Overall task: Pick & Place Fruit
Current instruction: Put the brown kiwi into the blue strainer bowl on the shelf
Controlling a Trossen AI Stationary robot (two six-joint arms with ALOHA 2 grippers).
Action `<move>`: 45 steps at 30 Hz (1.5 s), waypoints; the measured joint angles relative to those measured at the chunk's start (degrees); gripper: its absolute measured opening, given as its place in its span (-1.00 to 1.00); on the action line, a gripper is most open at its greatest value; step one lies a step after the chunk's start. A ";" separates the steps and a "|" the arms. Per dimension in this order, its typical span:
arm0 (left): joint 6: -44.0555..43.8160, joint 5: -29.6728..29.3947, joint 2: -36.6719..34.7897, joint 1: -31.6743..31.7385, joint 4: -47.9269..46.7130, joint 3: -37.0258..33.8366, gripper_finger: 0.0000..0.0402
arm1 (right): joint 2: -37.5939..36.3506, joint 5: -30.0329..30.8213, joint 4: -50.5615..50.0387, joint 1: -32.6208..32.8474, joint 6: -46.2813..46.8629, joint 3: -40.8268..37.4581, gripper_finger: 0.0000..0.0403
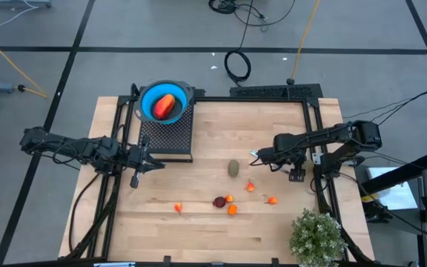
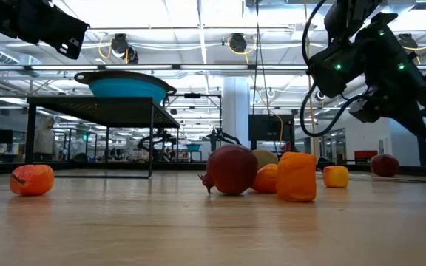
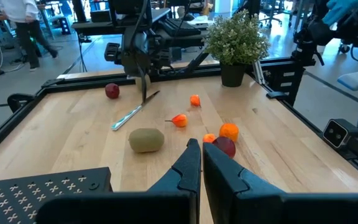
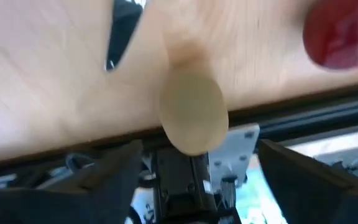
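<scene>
A red-orange fruit [image 1: 167,106] lies in the blue bowl [image 1: 145,97] on a black rack. A brownish-green oval [image 1: 233,168] [image 3: 146,140], a dark red fruit [image 1: 219,201] and several tiny orange ones [image 1: 233,210] rest on the wooden table. My right gripper [image 1: 260,157] [image 4: 197,148] stands open, slanting down right of the oval, over a silvery-blue utensil [image 3: 134,112]. A blurred pale tan oval shape [image 4: 191,115] shows between its fingers; I cannot tell what it is. My left gripper [image 1: 148,162] [image 3: 199,152] hovers shut beside the rack, holding nothing.
A bushy potted plant [image 1: 317,237] stands at the near right corner. Another dark red fruit [image 3: 112,91] lies by the table's right rail behind my right arm. The black rack [image 1: 165,133] fills the far left. Bare wood lies at the near left.
</scene>
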 joint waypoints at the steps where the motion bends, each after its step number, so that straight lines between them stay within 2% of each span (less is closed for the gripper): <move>1: 0.01 0.00 0.02 0.00 0.02 0.00 -0.90 | 0.00 -0.02 1.02 0.00 0.10 0.00 0.69; 4: -0.01 0.00 0.00 0.00 -0.02 0.00 -0.90 | 0.00 -0.02 3.60 0.00 2.47 0.00 0.89; 7: 0.01 0.00 0.02 0.00 -0.13 0.00 -0.90 | 0.00 0.00 3.52 0.00 4.35 0.00 0.97; 19: 0.01 0.02 0.01 0.00 -0.20 0.00 -0.90 | 0.00 4.95 0.98 0.00 6.15 -0.02 0.97; 27: 0.01 0.02 0.00 0.00 -0.21 0.00 -0.90 | 0.00 4.52 -1.28 0.00 11.54 -0.02 0.97; 39: 0.02 0.04 0.00 0.00 -0.20 0.00 -0.90 | 0.00 2.97 1.29 -0.11 10.63 -7.74 0.97; 45: -0.03 0.04 0.02 0.00 -0.16 0.00 -0.90 | 0.00 2.86 4.60 -0.11 10.25 -9.09 0.96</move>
